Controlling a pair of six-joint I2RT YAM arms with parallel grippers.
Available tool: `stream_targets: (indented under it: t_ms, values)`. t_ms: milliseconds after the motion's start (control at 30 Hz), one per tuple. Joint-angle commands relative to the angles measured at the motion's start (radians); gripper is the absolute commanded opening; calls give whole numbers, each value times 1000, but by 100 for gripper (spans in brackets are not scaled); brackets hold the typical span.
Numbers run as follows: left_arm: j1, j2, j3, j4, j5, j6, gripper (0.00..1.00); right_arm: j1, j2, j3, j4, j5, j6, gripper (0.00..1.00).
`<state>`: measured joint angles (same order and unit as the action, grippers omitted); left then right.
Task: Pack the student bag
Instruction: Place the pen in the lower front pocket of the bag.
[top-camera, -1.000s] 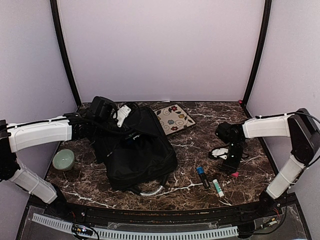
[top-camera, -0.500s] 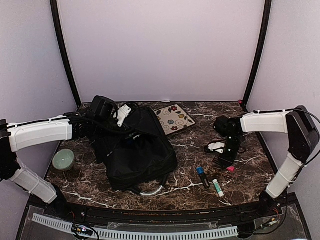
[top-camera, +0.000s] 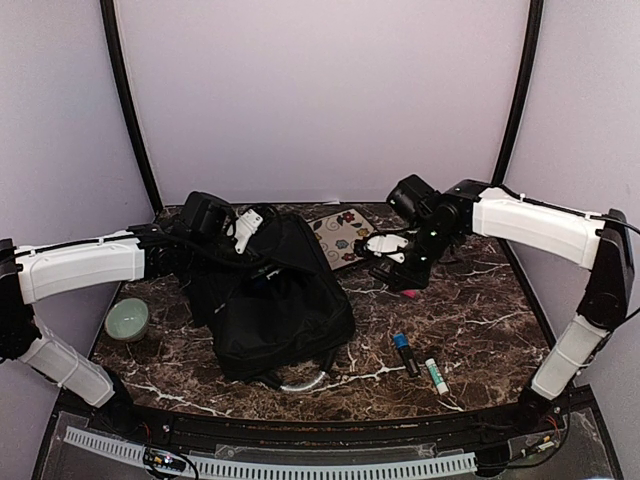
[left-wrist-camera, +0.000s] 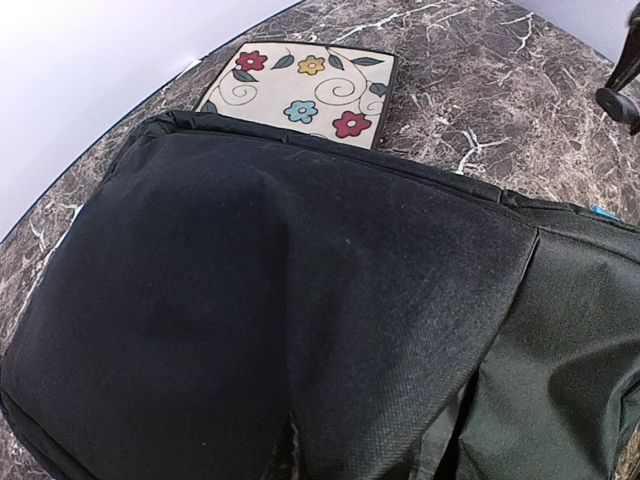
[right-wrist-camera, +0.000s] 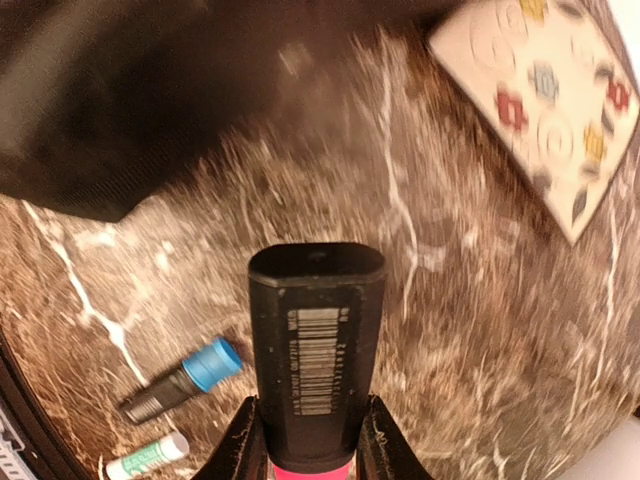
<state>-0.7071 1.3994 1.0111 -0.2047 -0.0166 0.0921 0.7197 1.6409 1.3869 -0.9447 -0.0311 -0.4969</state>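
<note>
— Right gripper (right-wrist-camera: 312, 435): we read it clamped on a black marker (right-wrist-camera: 317, 340), barcode label facing the wrist camera, pink band showing at the fingers (right-wrist-camera: 243, 440). It hangs up off the marble table (top-camera: 480, 310), right of the student bag (top-camera: 275, 300), off the bag's far right corner, not touching it.
— Left gripper (top-camera: 232, 236)?
— At the bag's far end, up against the fabric. Its wrist view shows black cloth, the flowered pad and marble but no fingers, so we can't tell if it's released or clenched.
— Bag itself?
— Lying on the marble, grey-white handle (top-camera: 300, 383) at its near end. Zip state we can't make out.
— Loose items?
— Flowered pad (top-camera: 347, 238) at the bag's far right corner, its edge meeting the bag. Blue-capped marker (top-camera: 405, 354) and white-green stick (top-camera: 436, 376) right of the bag's near end, well apart from it, just beside each other. Green bowl (top-camera: 127, 319) left of the bag, near but apart.
</note>
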Motion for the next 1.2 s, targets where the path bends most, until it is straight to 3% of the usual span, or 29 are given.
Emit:
stream_targets:
  t_ms: [0,233,367,700,1167]
  values:
    - [-3,-28,56,89,48,-24,0,101,58,117,-6,-7,-35,22]
    - [-3,-28,55,90,49,-31,0,277,162,304,36,61,-71,21]
    - [-4,-28,55,90,48,-32,0,365,229,363,98,193,-106,21]
    - [-5,-35,52,94,48,-35,0,473,364,452,257,358,-188,20]
    - [-3,-56,51,96,42,-34,0,512,515,319,649,676,-433,18]
